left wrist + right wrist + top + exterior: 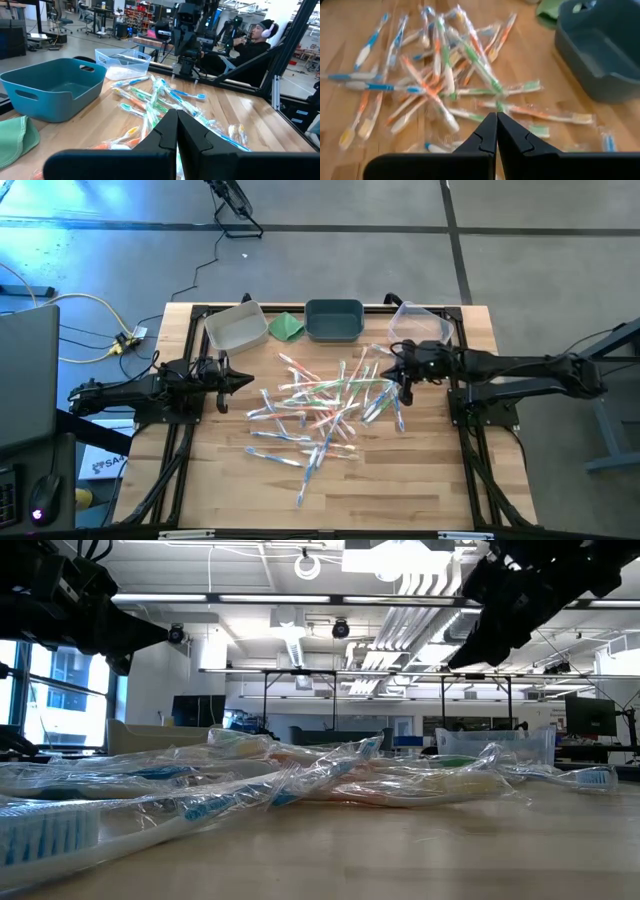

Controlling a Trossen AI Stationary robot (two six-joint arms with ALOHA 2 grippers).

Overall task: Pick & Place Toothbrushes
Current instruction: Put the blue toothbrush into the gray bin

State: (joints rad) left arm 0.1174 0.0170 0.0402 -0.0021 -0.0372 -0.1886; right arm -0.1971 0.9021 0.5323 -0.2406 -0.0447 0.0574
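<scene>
The toothbrushes [325, 408] lie in a loose, overlapping pile on the middle of the wooden table [420, 490], each in a clear wrapper, with blue, green and orange parts. The pile runs from just in front of the bins toward the near edge of the table, and a few brushes lie apart at its near side.

3 bins stand in a row along the far edge of the table: a white bin [236, 327] at the left, a teal bin [334, 320] in the middle and a clear bin [418, 325] at the right. A folded green cloth [287, 327] lies between the white bin and the teal bin. No toothbrush shows in the teal bin in the left wrist view.

The left gripper [240, 380] hangs above the table at the left side of the pile, pointing toward it. Its jaws are fully closed, fingertip against fingertip, and hold nothing.

The right gripper [398, 380] hangs over the right edge of the pile, just in front of the clear bin. Its jaws are also fully closed and hold nothing.

In the low view both arms are raised clear of the brushes. A seated person [250, 40] wearing headphones shows in the room beyond the table.
</scene>
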